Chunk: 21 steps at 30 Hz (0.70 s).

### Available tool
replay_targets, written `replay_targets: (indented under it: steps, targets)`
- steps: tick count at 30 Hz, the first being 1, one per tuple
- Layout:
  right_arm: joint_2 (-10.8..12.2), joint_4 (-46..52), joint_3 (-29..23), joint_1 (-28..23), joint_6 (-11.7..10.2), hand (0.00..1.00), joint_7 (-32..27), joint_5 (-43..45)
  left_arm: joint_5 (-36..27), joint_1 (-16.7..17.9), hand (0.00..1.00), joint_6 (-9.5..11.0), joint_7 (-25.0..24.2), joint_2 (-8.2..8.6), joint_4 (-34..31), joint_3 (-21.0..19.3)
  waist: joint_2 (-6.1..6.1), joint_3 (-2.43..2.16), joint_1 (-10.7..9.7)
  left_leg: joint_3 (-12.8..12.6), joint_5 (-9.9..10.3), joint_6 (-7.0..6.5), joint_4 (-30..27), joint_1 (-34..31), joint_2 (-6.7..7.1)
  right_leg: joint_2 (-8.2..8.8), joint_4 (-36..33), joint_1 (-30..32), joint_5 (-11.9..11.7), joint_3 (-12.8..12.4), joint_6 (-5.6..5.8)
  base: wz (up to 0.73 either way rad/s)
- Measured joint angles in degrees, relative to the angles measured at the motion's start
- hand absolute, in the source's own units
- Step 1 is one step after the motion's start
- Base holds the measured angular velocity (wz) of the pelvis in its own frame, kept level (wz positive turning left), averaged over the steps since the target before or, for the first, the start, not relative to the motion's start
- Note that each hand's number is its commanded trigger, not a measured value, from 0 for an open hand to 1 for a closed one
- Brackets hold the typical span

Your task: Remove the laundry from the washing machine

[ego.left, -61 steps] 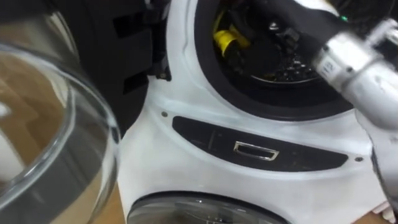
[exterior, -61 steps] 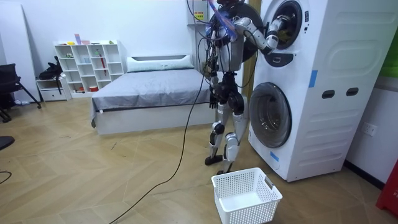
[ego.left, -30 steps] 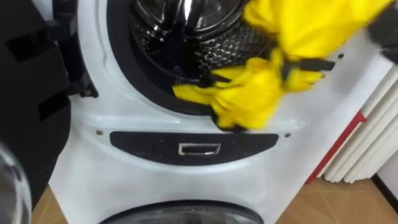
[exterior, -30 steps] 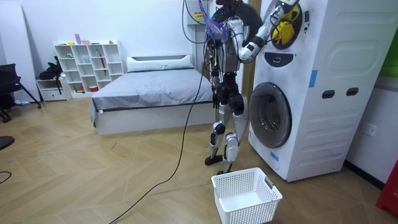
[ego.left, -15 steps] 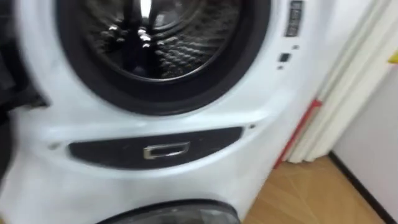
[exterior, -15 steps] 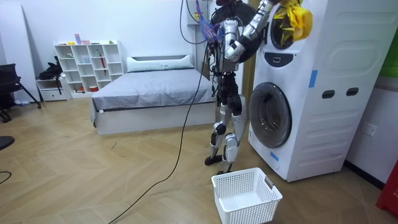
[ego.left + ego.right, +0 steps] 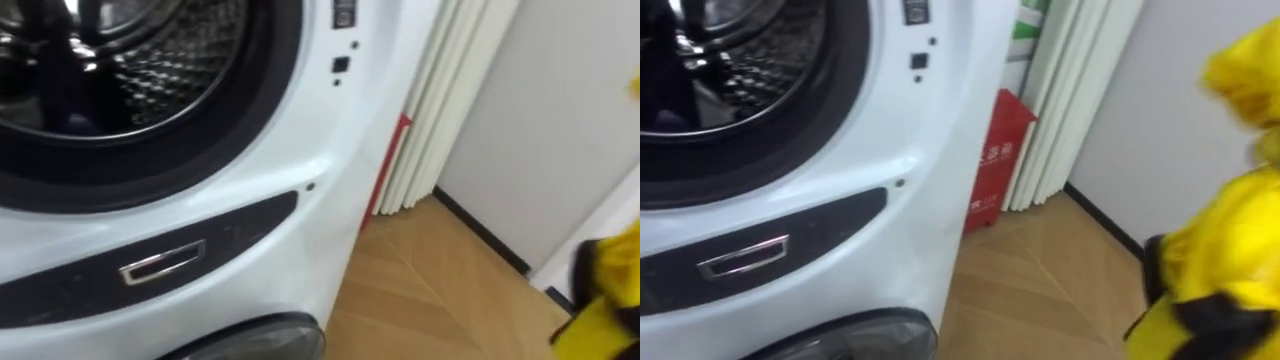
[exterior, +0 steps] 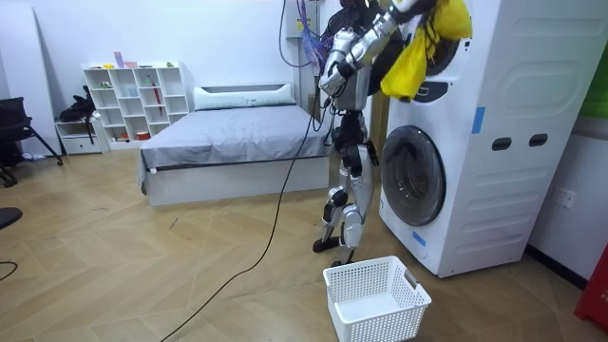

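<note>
While the right robot hand (image 7: 1152,268) clamps a yellow garment (image 7: 1230,250) — outside the drum (image 7: 750,60) — the basket (image 8: 380,325) sits below.

Bright, even light; glints on steel drum (image 7: 150,70)

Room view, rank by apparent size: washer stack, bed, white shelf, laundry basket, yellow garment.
1. washer stack
2. bed
3. white shelf and laundry basket: these look alike, and the basket is nearer the camera, so no ranking between them
4. yellow garment
</note>
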<state>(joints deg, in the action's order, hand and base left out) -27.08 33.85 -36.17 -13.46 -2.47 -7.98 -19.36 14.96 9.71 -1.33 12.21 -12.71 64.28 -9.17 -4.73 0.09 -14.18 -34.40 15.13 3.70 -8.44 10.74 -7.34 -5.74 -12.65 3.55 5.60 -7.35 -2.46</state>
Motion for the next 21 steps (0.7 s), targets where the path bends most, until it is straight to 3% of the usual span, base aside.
replay_targets:
  steps: [1, 4, 6, 8, 11, 13, 18, 20, 21]
  targets:
    - [0.2, -1.1, 2.0, -0.7, 1.0, 1.00, 0.8, 0.2, -0.6, -1.0, 0.00, -0.1, 0.0, 0.14, 0.2, 1.7, 0.57, -0.10, 0.3, -0.9, 0.1, 0.16, -0.1, 0.0, -0.06, -0.35, -0.1, 0.4, -0.2, -0.8, -0.03, -0.41]
    - [3.9, -5.6, 7.9, -1.6, 1.6, 1.00, 2.4, 0.9, -0.9, -1.9, 0.00, -0.2, 0.0, 0.26, 0.4, 5.5, 1.96, 0.31, 0.7, -3.1, 0.4, 0.47, -0.4, -0.3, -0.44, -1.26, -0.1, 1.8, -0.9, -2.9, -0.24, -0.41]
    - [5.9, -10.1, 10.6, -2.9, 2.7, 1.00, 3.0, 1.6, -1.0, -2.5, 0.00, -0.8, 0.0, 0.61, 0.6, 7.0, 2.68, 0.15, 1.0, -3.6, 0.5, 0.57, -0.9, -1.0, -0.58, -1.50, -0.1, 2.7, -0.9, -3.3, -0.28, -0.24]
    - [8.4, -15.2, 13.5, -4.2, 4.6, 1.00, 3.4, 1.9, -2.0, -2.8, 0.00, -0.9, 0.0, 0.83, 0.7, 9.5, 4.63, 0.32, 1.2, -4.5, 0.8, 0.67, -1.4, -1.6, -0.75, -1.75, -0.2, 3.6, -1.0, -3.9, -0.34, -0.21]
    - [11.4, -22.1, 16.3, -5.2, 5.2, 1.00, 2.8, 2.1, -2.0, -2.4, 0.00, -0.8, -0.1, 0.86, 0.9, 11.1, 6.42, -0.05, 1.1, -4.5, 0.7, 0.68, -1.4, -2.6, -0.74, -2.13, -0.3, 4.8, -1.0, -4.8, -0.34, -0.17]
    - [12.2, -24.7, 17.7, -5.3, 5.1, 1.00, 2.1, 2.2, -2.1, -2.8, 0.00, -0.7, -0.1, 0.82, 0.9, 12.4, 7.64, -0.30, 1.0, -4.2, 0.7, 0.67, -1.6, -4.1, -0.69, -2.12, -0.6, 6.1, -1.0, -5.0, -0.35, -0.07]
    - [13.5, -33.2, 19.5, -3.6, 4.9, 1.00, -0.2, 2.5, -4.3, -3.2, 0.00, -0.3, -0.1, 0.88, 1.0, 17.2, 8.43, -0.10, 0.3, -1.6, 0.7, 0.64, -1.9, -5.6, -0.53, -2.34, -1.3, 8.0, -1.0, -5.6, -0.36, -0.04]
    - [13.5, -38.1, 19.7, -1.1, 4.1, 1.00, -2.3, 2.3, -5.0, -3.8, 0.00, -0.1, -0.1, 0.92, 1.0, 18.7, 9.49, -0.41, 0.2, -1.3, 0.7, 0.63, -2.4, -7.5, -0.15, -2.27, -1.7, 10.1, -1.1, -6.5, -0.26, -0.22]
    - [13.5, -39.2, 19.8, -0.5, 4.0, 1.00, -2.6, 2.3, -5.5, -4.0, 0.00, 0.0, -0.1, 0.92, 1.0, 18.8, 9.84, -0.22, 0.2, -1.2, 0.7, 0.62, -2.4, -7.9, 0.01, -2.26, -2.0, 10.8, -1.1, -6.5, -0.18, -0.24]
